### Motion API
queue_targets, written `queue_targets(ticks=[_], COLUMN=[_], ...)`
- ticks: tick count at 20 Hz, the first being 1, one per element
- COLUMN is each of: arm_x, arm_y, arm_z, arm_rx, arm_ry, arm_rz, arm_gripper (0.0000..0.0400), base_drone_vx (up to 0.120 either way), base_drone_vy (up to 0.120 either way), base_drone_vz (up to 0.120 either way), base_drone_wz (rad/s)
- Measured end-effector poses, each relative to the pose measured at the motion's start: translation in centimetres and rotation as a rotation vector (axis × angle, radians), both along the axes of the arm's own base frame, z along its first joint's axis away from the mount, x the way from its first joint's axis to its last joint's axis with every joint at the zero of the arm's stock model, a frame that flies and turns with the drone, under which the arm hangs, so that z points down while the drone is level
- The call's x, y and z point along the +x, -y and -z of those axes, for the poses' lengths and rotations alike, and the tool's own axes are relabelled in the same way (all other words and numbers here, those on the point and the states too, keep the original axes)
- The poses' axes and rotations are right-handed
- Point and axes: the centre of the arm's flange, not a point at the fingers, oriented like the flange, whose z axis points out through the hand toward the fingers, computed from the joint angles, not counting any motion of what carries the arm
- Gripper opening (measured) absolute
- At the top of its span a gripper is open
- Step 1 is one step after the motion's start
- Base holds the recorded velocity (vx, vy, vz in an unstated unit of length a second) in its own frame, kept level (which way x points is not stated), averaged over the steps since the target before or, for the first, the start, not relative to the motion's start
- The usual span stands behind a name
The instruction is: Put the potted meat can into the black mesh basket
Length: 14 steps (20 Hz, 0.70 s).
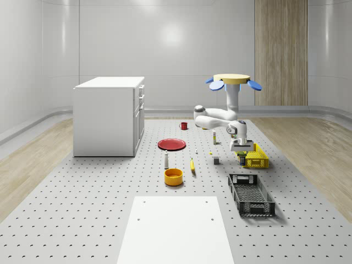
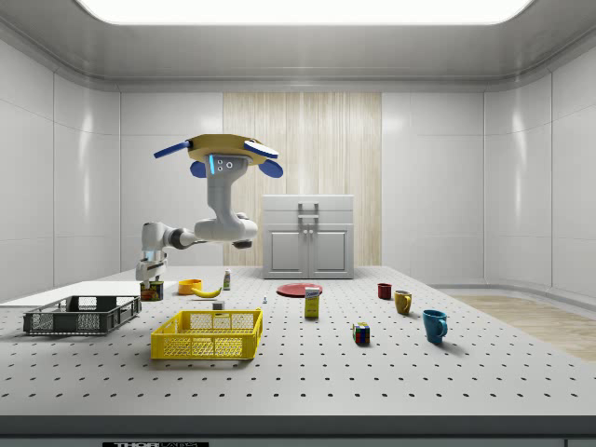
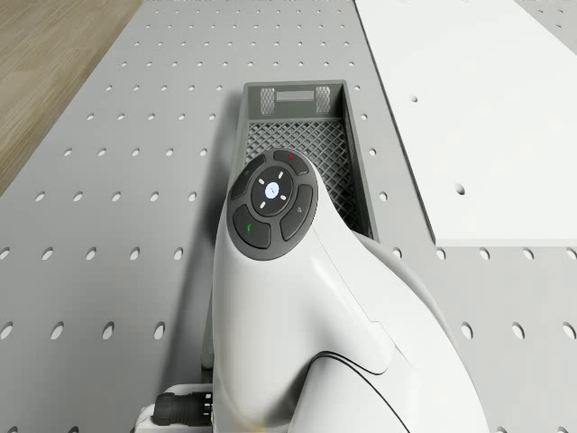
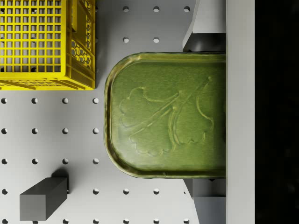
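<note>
The pincer (image 4: 205,114) grips the potted meat can (image 4: 168,114), lifted just off the bench (image 1: 82,209) beside the yellow basket (image 1: 257,157) (drone (image 1: 234,81) hovering above). What remains, I judge, is carrying it to the black mesh basket (image 1: 251,194) nearby and letting go

White arm (image 1: 215,116), blue rotors (image 1: 254,85)

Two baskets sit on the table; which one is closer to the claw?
The yellow basket, right beside the gripper; the black basket lies farther off.
</note>
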Motion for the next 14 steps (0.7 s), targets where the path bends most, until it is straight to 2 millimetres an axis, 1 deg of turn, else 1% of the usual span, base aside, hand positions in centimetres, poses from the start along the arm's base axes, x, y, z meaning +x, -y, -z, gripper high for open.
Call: queue_targets(ticks=[12, 14], arm_x=[0.0, 0.0], arm_y=[0.0, 0.0], arm_z=[0.0, 0.0], arm_rx=[0.0, 0.0], arm_ry=[0.0, 0.0], arm_rz=[0.0, 0.0], arm_gripper=[0.0292, 0.0292], base_drone_vx=[0.12, 0.12], base_drone_vy=[0.0, -0.12], base_drone_vz=[0.0, 0.0], base_drone_wz=[0.0, 0.0])
